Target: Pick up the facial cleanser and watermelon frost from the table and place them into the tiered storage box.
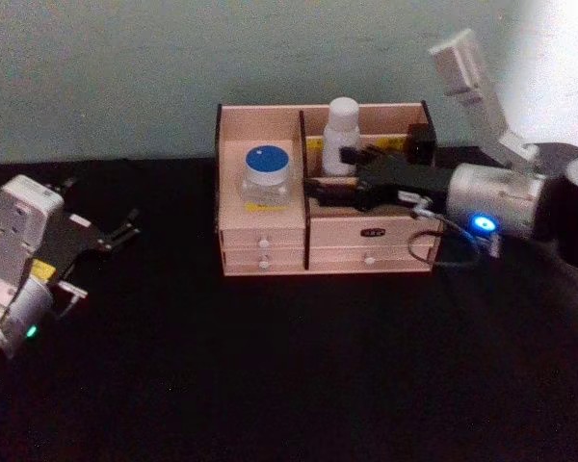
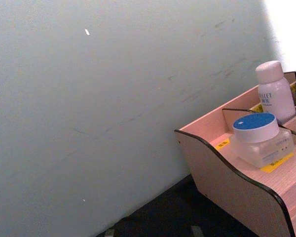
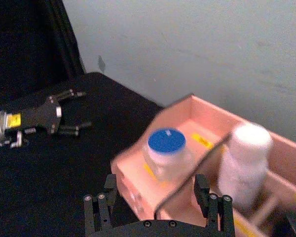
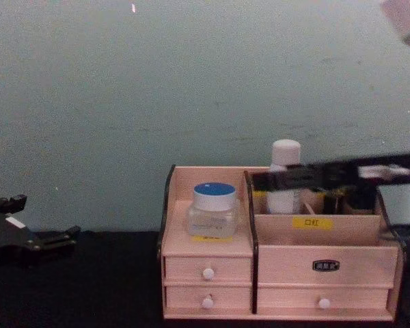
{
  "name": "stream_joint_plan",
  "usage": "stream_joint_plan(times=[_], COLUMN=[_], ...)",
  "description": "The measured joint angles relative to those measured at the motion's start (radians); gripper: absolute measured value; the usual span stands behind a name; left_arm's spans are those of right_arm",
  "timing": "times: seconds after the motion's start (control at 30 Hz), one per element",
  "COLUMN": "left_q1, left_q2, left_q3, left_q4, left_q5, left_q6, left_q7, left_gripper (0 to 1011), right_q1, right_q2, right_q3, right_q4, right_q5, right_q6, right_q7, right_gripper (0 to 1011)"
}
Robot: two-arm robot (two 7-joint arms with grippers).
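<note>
The tiered storage box [image 1: 260, 123] stands at the back middle of the black table. In its left compartment sits the watermelon frost [image 1: 267, 176], a squat jar with a blue lid [image 4: 213, 209]. The facial cleanser [image 1: 342, 135] stands upright in the back right compartment [image 4: 285, 174]. My right gripper [image 1: 323, 191] reaches in from the right over the box's right part, just in front of the cleanser; it is open [image 3: 158, 210] and holds nothing. My left gripper [image 1: 116, 236] hovers open over the table at the far left, well away from the box.
A small black item [image 1: 422, 140] sits at the box's back right corner. Two rows of small white-knobbed drawers [image 4: 207, 273] face the front. A pale wall [image 2: 113, 98] rises close behind the box. Bare black table [image 1: 270, 366] lies in front.
</note>
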Motion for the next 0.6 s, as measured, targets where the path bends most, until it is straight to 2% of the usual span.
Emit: stream_joint_plan(times=[0.1,0.17,0.2,0.23,0.27,0.33,0.37,0.43,0.5,0.53,0.57,0.6], left_q1=[0.000,0.000,0.000,0.000,0.000,0.000,0.000,0.000,0.000,0.000,0.000,0.000], left_q2=[0.000,0.000,0.000,0.000,0.000,0.000,0.000,0.000,0.000,0.000,0.000,0.000], left_q3=[0.000,0.000,0.000,0.000,0.000,0.000,0.000,0.000,0.000,0.000,0.000,0.000], left_q4=[0.000,0.000,0.000,0.000,0.000,0.000,0.000,0.000,0.000,0.000,0.000,0.000], left_q5=[0.000,0.000,0.000,0.000,0.000,0.000,0.000,0.000,0.000,0.000,0.000,0.000], left_q6=[0.000,0.000,0.000,0.000,0.000,0.000,0.000,0.000,0.000,0.000,0.000,0.000], left_q7=[0.000,0.000,0.000,0.000,0.000,0.000,0.000,0.000,0.000,0.000,0.000,0.000], left_gripper=[1001,1001,1001,1001,1001,1001,1001,1001,1001,1001,1001,1001], right_q1=[-0.035,-0.075,-0.112,-0.112,-0.150,-0.194,-0.239,-0.284,-0.377,-0.377,-0.412,-0.426], right_q2=[0.038,0.073,0.099,0.099,0.121,0.142,0.158,0.169,0.173,0.173,0.168,0.162], right_q3=[0.016,0.039,0.061,0.061,0.086,0.117,0.147,0.180,0.250,0.250,0.274,0.285], right_q4=[-0.039,-0.078,-0.112,-0.112,-0.142,-0.179,-0.214,-0.248,-0.311,-0.311,-0.328,-0.333], right_q5=[0.018,0.035,0.047,0.047,0.056,0.063,0.064,0.061,0.018,0.018,-0.009,-0.025], right_q6=[0.015,0.027,0.031,0.031,0.032,0.029,0.019,0.003,-0.045,-0.045,-0.072,-0.086], right_q7=[-0.011,-0.035,-0.066,-0.066,-0.103,-0.153,-0.209,-0.273,-0.410,-0.410,-0.470,-0.500], right_gripper=[1002,1002,1002,1002,1003,1002,1002,1002,1002,1003,1002,1002])
